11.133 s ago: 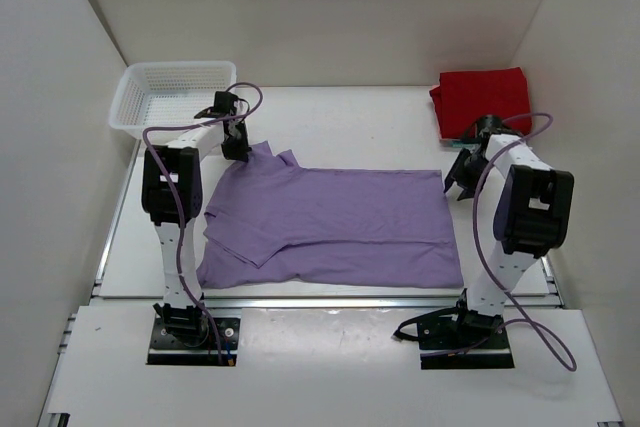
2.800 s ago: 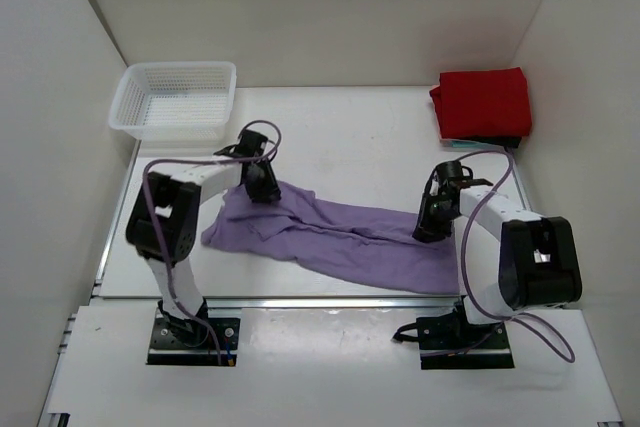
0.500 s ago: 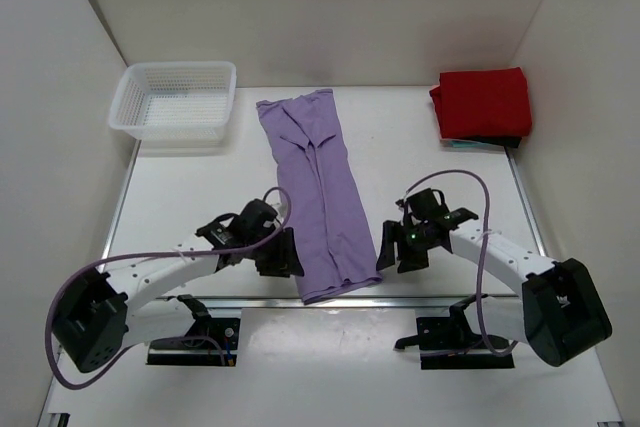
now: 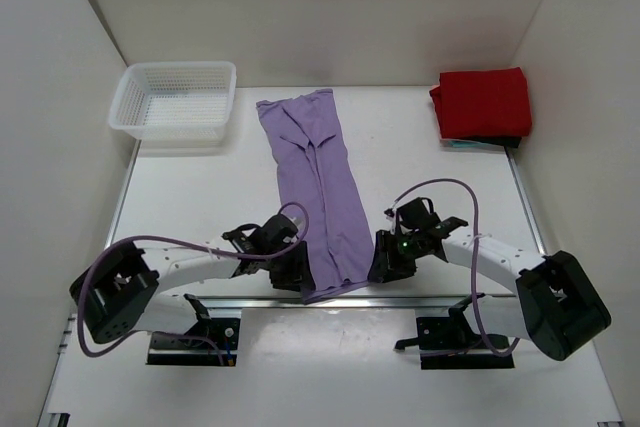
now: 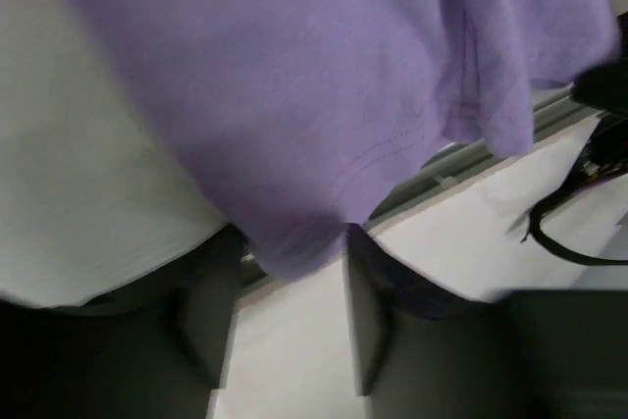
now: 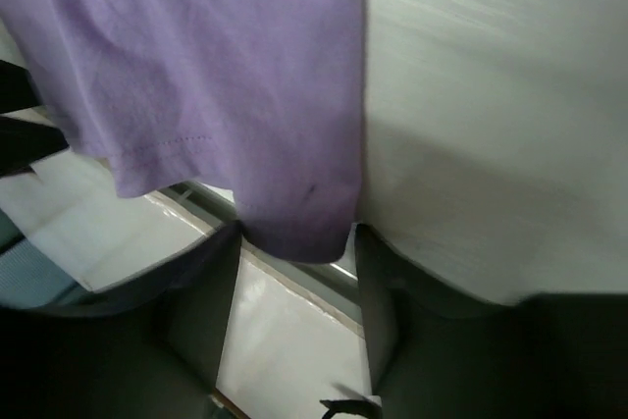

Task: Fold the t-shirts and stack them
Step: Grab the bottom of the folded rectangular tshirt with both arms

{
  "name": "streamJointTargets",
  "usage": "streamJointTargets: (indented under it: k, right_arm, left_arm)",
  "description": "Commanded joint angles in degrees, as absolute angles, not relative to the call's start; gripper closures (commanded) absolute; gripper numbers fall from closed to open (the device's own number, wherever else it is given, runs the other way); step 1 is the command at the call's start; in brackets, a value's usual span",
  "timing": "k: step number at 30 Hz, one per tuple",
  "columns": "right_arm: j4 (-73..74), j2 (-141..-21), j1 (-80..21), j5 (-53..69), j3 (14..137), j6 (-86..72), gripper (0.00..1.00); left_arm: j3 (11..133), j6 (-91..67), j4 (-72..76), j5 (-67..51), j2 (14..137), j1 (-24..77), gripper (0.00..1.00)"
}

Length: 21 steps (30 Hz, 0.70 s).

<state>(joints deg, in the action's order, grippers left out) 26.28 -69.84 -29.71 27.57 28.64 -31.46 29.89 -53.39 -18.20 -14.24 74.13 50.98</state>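
Observation:
The lavender t-shirt [image 4: 320, 187] lies folded into a long narrow strip from the back of the table to its near edge, where its hem hangs slightly over. My left gripper [image 4: 297, 272] is open at the strip's near left corner. In the left wrist view [image 5: 291, 242] that corner [image 5: 294, 144] sits between the spread fingers [image 5: 206, 311]. My right gripper [image 4: 383, 260] is open at the near right corner. In the right wrist view [image 6: 297, 237] the cloth corner [image 6: 294, 213] sits between its fingers [image 6: 201, 311]. The red t-shirt [image 4: 483, 100] lies folded at the back right.
A white mesh basket [image 4: 175, 97] stands at the back left. A metal rail runs along the table's near edge [image 4: 420, 299], just under both grippers. White walls close in the back and both sides.
Both grippers have moved inward to the near corners of the strip. Earlier the shirt lay spread flat, then bunched; now it is a narrow strip lying front to back.

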Motion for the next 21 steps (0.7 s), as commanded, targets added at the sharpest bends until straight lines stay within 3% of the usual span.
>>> streamJointTargets:
  k: [1, 2, 4, 5, 6, 14, 21]
  right_arm:
    - [23.91, -71.72, -31.11, 26.72, 29.35, -31.99, 0.62]
    - [24.43, -72.07, -31.37, 26.72, 29.18, -32.08, 0.78]
    - [24.87, -71.72, -32.34, 26.80, 29.18, -32.08, 1.00]
    - [25.83, -71.46, -32.60, 26.89, 28.66, -31.82, 1.00]
    - [25.93, -70.50, -32.96, 27.16, 28.57, -32.16, 1.00]
    - [27.95, -67.32, -40.50, 30.05, 27.07, -33.92, 1.00]
    - [32.59, -71.01, -45.35, 32.43, 32.15, -32.09, 1.00]
  left_arm:
    - [31.38, -53.27, -15.03, -12.39, 77.33, 52.21, 0.49]
    - [31.20, -53.44, -14.86, -12.65, 77.87, 52.56, 0.61]
    - [30.24, -53.52, -14.85, -13.70, 78.14, 52.21, 0.81]
    - [28.84, -53.44, -15.03, -13.45, 77.61, 52.21, 0.94]
    - [27.78, -53.87, -15.73, -13.36, 76.22, 51.95, 0.98]
    - [20.22, -54.66, -22.14, -16.26, 61.81, 48.87, 1.00]
    - [18.72, -54.94, -25.21, -18.98, 56.96, 47.83, 1.00]
